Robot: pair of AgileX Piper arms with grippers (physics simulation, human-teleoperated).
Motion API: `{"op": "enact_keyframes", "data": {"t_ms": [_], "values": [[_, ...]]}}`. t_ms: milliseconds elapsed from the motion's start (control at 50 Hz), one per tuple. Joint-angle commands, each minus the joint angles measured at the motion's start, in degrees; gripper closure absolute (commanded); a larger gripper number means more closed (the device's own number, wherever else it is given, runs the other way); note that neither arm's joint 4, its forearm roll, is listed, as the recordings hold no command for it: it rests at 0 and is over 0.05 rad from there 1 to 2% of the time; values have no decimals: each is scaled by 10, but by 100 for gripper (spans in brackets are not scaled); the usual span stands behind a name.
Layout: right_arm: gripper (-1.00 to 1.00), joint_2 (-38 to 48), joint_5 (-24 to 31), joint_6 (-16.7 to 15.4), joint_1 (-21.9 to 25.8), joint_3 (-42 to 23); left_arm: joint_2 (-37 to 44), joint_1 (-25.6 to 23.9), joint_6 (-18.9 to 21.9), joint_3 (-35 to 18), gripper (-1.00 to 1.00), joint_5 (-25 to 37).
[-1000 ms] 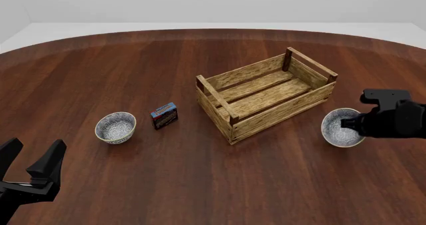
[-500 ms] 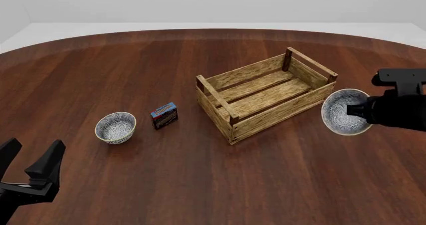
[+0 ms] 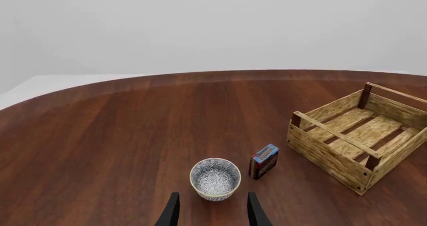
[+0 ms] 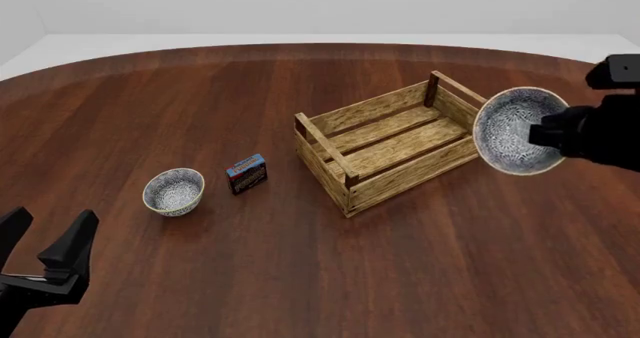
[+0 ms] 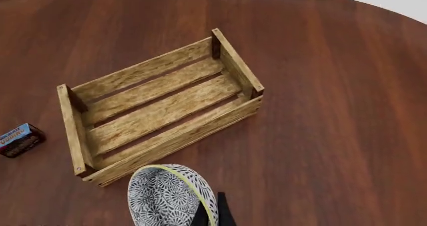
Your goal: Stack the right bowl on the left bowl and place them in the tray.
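The left bowl (image 4: 174,191), white with a dark speckled pattern, stands upright on the table left of the tray (image 4: 415,177), a light-wood slatted crate. My left gripper (image 4: 50,222) is open near the table's front left edge, well short of that bowl; in the left wrist view the bowl (image 3: 215,179) lies just ahead of the gripper (image 3: 212,208). My right gripper (image 4: 545,136) is shut on the rim of the right bowl (image 4: 518,140), which hangs tilted in the air beside the tray's right end. In the right wrist view this bowl (image 5: 170,196) sits just outside the tray's long wall (image 5: 173,136).
A small blue-and-red box (image 4: 246,173) lies between the left bowl and the tray, also seen as the box (image 3: 264,161) and the box (image 5: 19,140). The tray (image 3: 327,153) has nothing in it. The round dark wooden table (image 4: 300,278) ends in a curved far edge.
My right gripper has lifted the right bowl off the table, up and slightly right, and the bowl now tilts its inside toward the front camera. The left arm has not moved.
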Motion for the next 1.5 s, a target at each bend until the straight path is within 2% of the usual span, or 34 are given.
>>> {"op": "enact_keyframes", "data": {"t_ms": [20,260,320,420,540,700,1020,1120,1320,1500], "values": [[100,-55,20,31,55,-26,-1,-1,3,0,-100,-1],[100,-77,0,57,111,-42,22,6,4,0,-100,-21],[100,-96,-8,83,148,-42,21,9,8,0,-100,-20],[100,-97,-17,78,172,-52,30,14,10,0,-100,-27],[100,-97,-38,96,200,-53,46,17,11,0,-100,-41],[100,-91,-78,104,228,-41,53,12,10,0,-100,-51],[100,-70,-133,110,252,-36,11,9,14,-2,-100,-21],[100,-73,-153,121,261,-25,-28,5,16,-11,-100,16],[100,-52,-168,112,279,-24,-9,-7,10,-14,-100,0],[100,-48,-169,109,286,-27,2,-41,25,-55,-100,17]]}}
